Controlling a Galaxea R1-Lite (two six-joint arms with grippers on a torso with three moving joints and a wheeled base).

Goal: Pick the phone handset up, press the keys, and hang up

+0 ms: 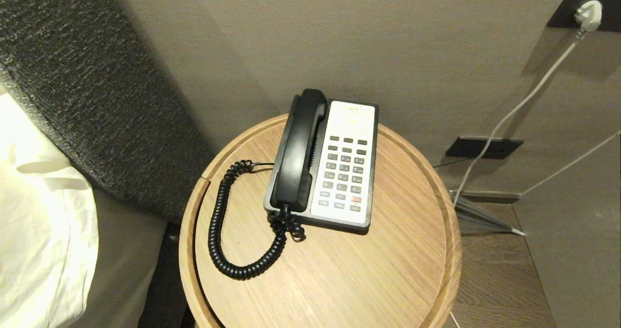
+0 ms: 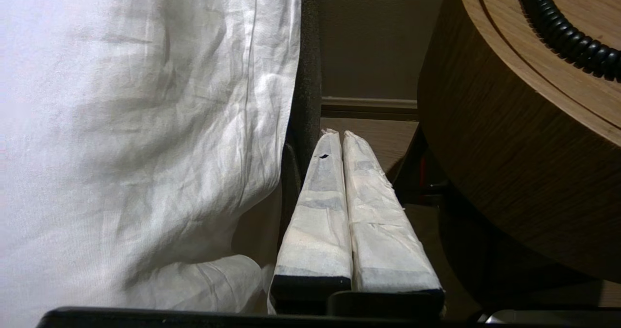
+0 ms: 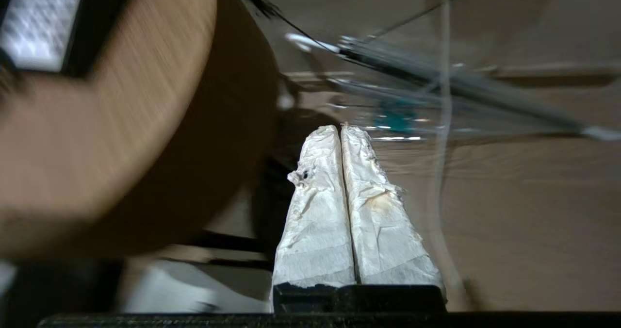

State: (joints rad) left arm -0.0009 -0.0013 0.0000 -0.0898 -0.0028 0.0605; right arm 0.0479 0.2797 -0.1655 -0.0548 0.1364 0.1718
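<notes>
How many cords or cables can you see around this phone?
3: the black coiled cord on the table left of the phone, and one white cable and one thin dark wire along the wall at right. Others may be hidden.

Phone handset [image 1: 298, 148]: black, with black coiled cord [image 1: 228, 231]. Phone base [image 1: 347, 165]: white face, black rim, grey keys, one reddish key. Round table [image 1: 339, 270]: light wood grain. Headboard [image 1: 97, 100]: dark grey weave. Bed linen [image 1: 39, 221]: white. Left gripper [image 2: 339, 136] and right gripper [image 3: 338, 129]: fingers wrapped in white.
</notes>
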